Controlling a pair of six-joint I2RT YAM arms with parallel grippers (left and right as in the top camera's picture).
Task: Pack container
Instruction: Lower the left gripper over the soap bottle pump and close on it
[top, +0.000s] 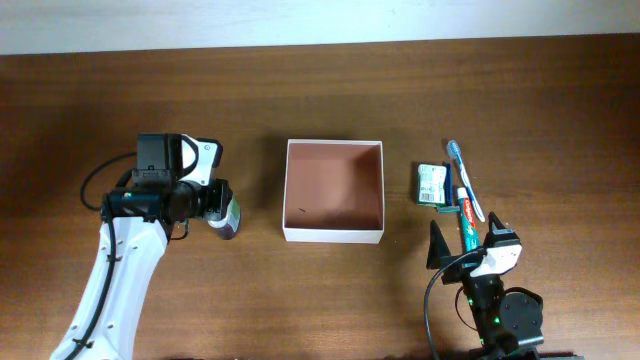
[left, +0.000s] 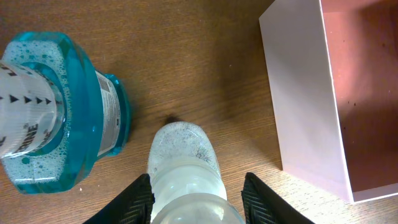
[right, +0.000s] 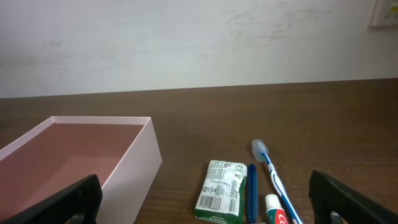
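Brown wooden tabletop under a pale wall carries the container (top: 334, 190), its reddish inside showing. Left of the container, the left gripper (top: 226, 212) has its jaws partly apart on either side of a small clear bottle (left: 185, 174); whether they press it cannot be told. A blue mouthwash bottle (left: 56, 112) stands just beyond, farther from the container. Right of the container, the right gripper (top: 466, 238) gapes wide, holding nothing, near a green-and-white packet (top: 432, 184).

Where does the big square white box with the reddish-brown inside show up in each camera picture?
Overhead: the square white box sits at the centre.
Left wrist: the box fills the right side, white wall nearest.
Right wrist: the box lies lower left.
Shared landmark: the brown wooden table under it.
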